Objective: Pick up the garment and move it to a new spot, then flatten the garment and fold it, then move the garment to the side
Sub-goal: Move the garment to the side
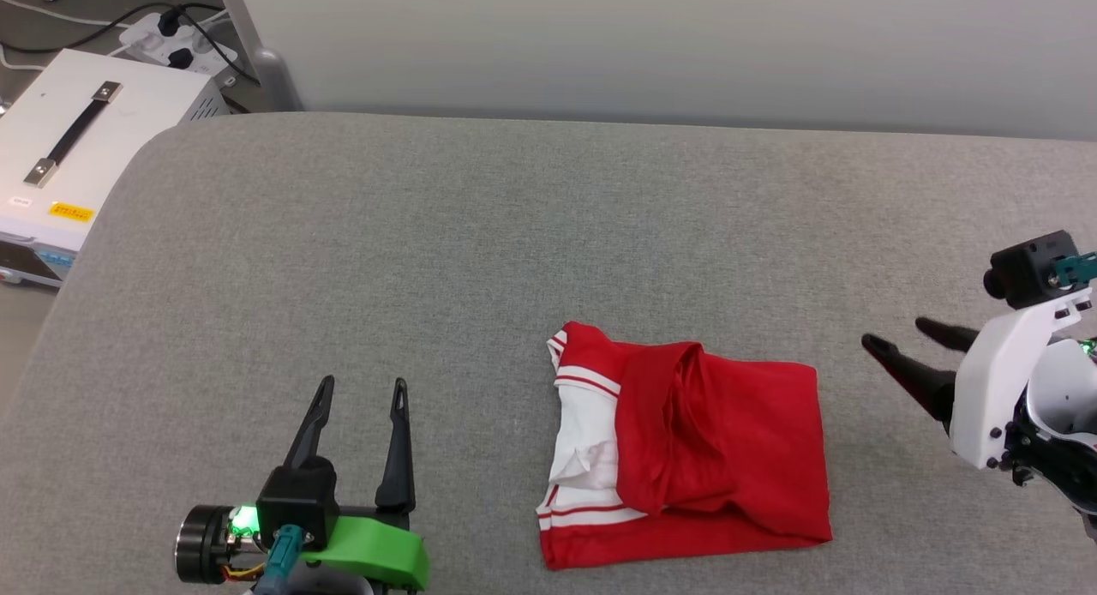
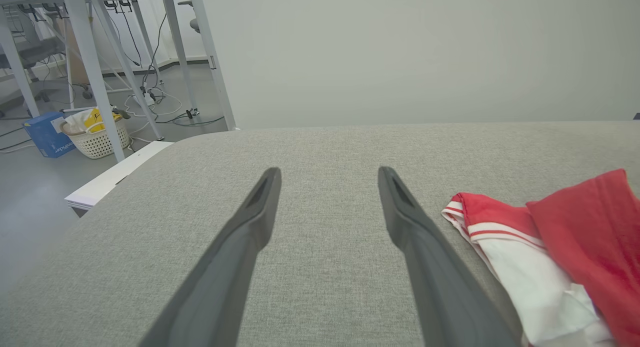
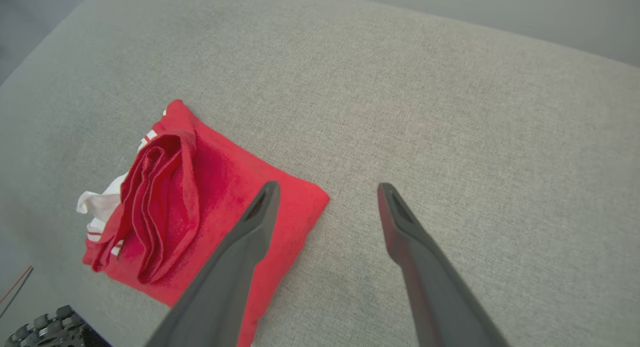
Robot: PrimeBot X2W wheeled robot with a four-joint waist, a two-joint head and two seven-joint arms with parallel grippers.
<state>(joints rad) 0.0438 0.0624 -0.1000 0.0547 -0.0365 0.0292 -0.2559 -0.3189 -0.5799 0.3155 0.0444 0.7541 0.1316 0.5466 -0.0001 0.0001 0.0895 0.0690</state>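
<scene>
We look down on a wide grey fabric surface (image 1: 428,235). Toward its near right the garment (image 1: 728,441) lies folded into a rough rectangle, plain red cloth uppermost, with a bunched ridge down the middle and a white sleeve with red-white striped trim at its left edge. Beyond the far left corner sits a white case (image 1: 86,132) with a black handle. Our left gripper (image 1: 362,382) stands to the garment's left, fingers apart, empty. Our right gripper (image 1: 892,331) is near its right side, likewise spread, not touching it. The case's yellow label (image 1: 71,211) is too small to read.
</scene>
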